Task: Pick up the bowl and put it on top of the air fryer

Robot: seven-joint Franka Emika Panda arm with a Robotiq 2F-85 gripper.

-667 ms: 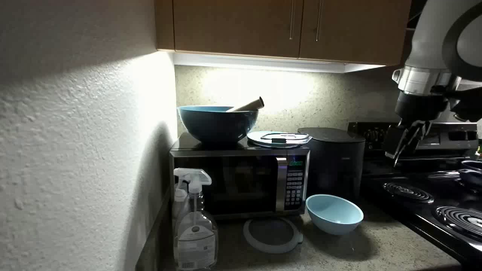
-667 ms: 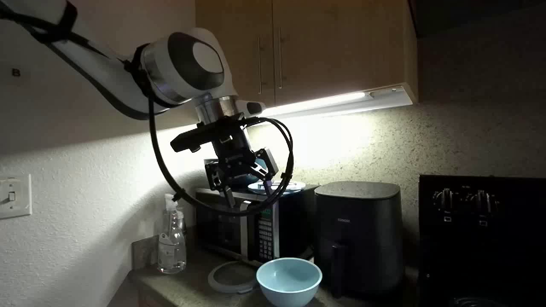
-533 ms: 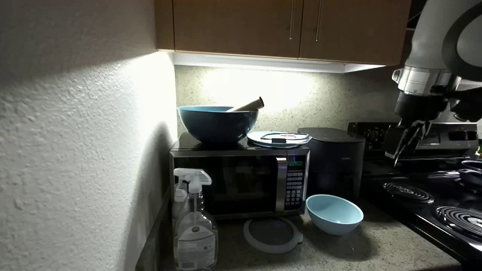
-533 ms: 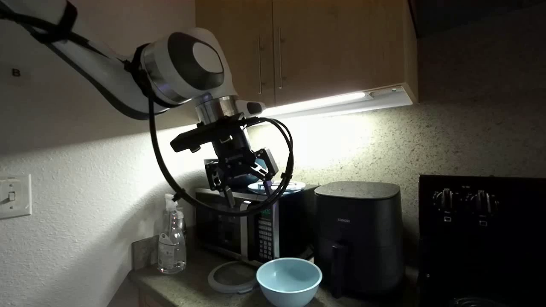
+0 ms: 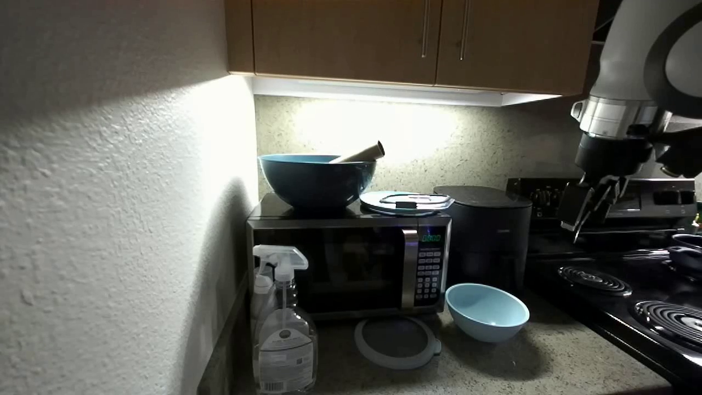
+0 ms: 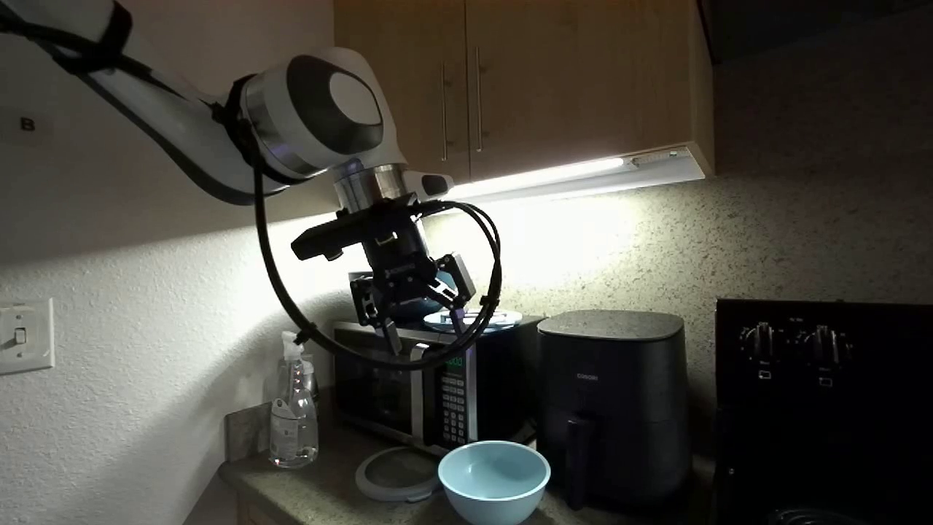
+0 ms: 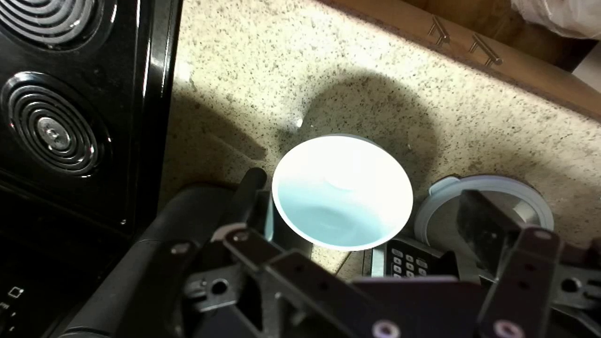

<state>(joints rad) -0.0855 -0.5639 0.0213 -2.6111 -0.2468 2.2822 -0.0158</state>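
Your gripper (image 6: 428,342) hangs with its fingers spread apart, higher than the light blue bowl (image 6: 494,477) and well apart from it. The bowl stands upright on the speckled surface (image 7: 244,56), in front of the black air fryer (image 6: 619,408) and near the microwave (image 5: 340,269). In the wrist view, the surface runs from the bowl out to its front edge and sideways to the stove (image 7: 112,94), giving you room there. The air fryer's handle (image 6: 581,459) sits just beside the bowl's rim; contact is unclear. A round grey lid (image 5: 396,343) lies near. A gap separates the air fryer's top from the wall cabinet (image 6: 576,87) above.
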